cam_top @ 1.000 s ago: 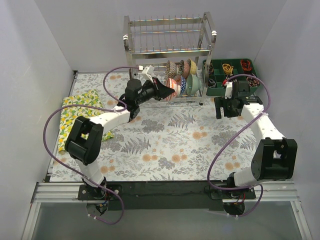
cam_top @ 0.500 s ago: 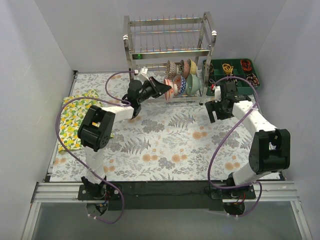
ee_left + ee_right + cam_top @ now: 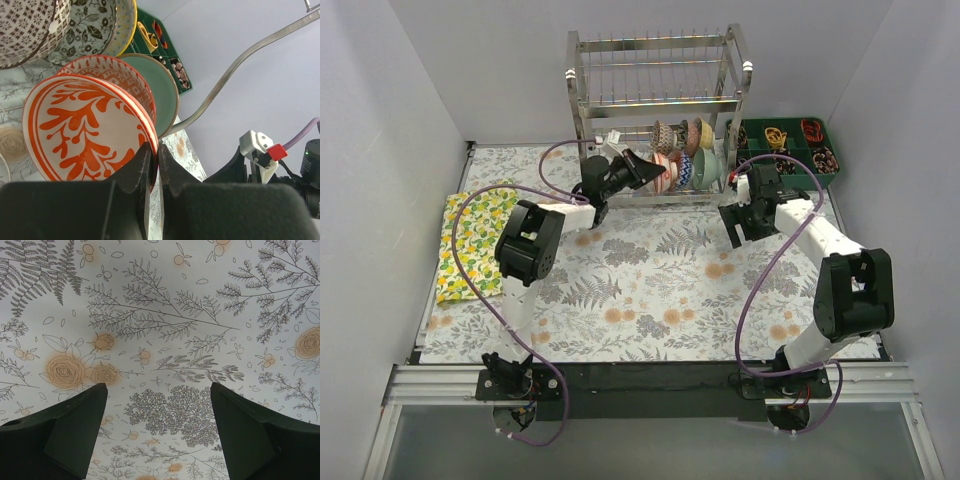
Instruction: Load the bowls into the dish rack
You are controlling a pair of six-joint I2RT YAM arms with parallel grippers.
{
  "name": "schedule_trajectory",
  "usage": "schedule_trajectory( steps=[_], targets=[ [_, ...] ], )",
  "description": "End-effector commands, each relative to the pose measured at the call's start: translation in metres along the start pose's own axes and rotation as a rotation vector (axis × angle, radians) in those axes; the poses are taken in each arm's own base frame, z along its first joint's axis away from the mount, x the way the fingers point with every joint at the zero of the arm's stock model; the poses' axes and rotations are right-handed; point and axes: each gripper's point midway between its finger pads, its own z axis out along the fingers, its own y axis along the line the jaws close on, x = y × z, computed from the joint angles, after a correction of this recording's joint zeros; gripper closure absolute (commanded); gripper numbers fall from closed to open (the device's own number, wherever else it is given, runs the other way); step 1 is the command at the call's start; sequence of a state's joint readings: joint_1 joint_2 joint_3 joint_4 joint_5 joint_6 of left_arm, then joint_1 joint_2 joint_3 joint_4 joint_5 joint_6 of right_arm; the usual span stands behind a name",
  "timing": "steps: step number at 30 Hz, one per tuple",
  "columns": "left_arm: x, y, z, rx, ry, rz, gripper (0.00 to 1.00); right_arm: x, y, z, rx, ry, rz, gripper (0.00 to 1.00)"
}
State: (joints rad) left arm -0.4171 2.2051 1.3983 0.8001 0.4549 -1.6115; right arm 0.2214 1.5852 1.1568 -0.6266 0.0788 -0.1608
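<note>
Left gripper (image 3: pixel 152 150): two black fingers closed on the lower rim of the orange bowl (image 3: pixel 85 132), which stands on edge with its inside facing the camera. Stacked close behind it, also on edge: pink-red bowl (image 3: pixel 117 75), then green bowl (image 3: pixel 162 92); above these, a second row of whitish bowl (image 3: pixel 27 27) with a small dark-red pattern, leaf-patterned bowl (image 3: pixel 87 30) and yellow bowl (image 3: pixel 127 25). Background: green tray (image 3: pixel 165 45), a curved rack wire (image 3: pixel 240 60), and the other arm (image 3: pixel 280 165) at the right edge.
</note>
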Motion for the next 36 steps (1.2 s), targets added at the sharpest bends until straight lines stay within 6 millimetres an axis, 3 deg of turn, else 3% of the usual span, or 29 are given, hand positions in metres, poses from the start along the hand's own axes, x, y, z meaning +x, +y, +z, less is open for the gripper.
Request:
schedule_trajectory(
  steps=[1, 8, 17, 21, 25, 36],
  targets=[
    [-0.027, -0.019, 0.006, 0.086, -0.035, 0.016, 1.0, -0.023, 0.0, -0.003, 0.002, -0.057, -0.007, 0.08],
    [-0.029, 0.007, -0.001, 0.017, -0.039, -0.044, 1.0, -0.026, 0.005, 0.001, -0.004, -0.058, -0.021, 0.08],
    [-0.027, 0.023, -0.003, -0.044, -0.053, -0.05, 0.99, -0.028, 0.011, 0.007, -0.018, -0.059, -0.027, 0.07],
    [-0.027, 0.026, -0.01, -0.053, -0.049, -0.018, 0.99, -0.027, 0.014, 0.007, -0.022, -0.062, -0.027, 0.08],
    [-0.032, 0.015, -0.015, -0.042, -0.052, 0.027, 0.99, -0.023, 0.015, 0.006, -0.026, -0.06, -0.021, 0.07],
    [-0.03, 0.029, -0.019, -0.093, -0.041, 0.073, 0.88, -0.025, 0.018, 0.006, -0.031, -0.077, -0.026, 0.07]
  ],
)
